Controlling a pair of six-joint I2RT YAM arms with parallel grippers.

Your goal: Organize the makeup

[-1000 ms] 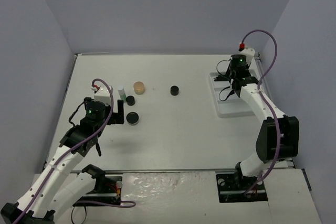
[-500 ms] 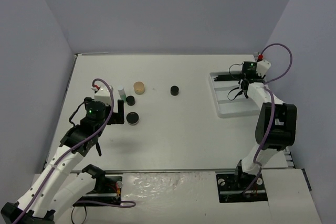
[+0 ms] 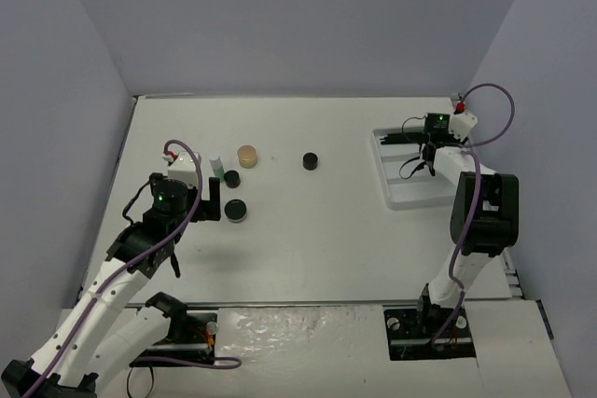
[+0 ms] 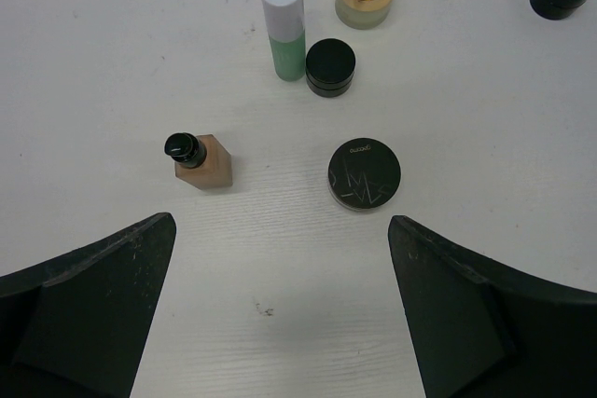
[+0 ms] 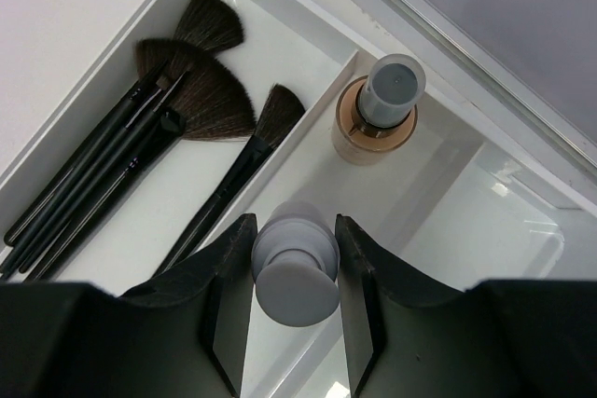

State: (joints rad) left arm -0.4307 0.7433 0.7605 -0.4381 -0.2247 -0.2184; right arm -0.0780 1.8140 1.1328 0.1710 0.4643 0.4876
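**Right arm shifts over the tray, bottle in its grip**

The right gripper (image 5: pixel 294 235) is clenched on a pale grey round-capped bottle (image 5: pixel 297 277) above the white compartmented plastic tray (image 3: pixel 410 195) at the far right. A second ago its wrist sat slightly further left. In the tray are thin black brushes (image 5: pixel 140 151) and, in the next compartment, a tan grey-capped bottle (image 5: pixel 378 118). The left gripper (image 4: pixel 280 226), jaws spread wide, has not moved. It hovers over the green white-capped bottle (image 4: pixel 283 20) and flat round black jar (image 4: pixel 364 174) at the left.

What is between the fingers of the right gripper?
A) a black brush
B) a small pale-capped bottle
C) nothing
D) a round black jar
B: the right wrist view shows the right gripper shut on a small pale-capped bottle; the black brushes lie in the white tray.
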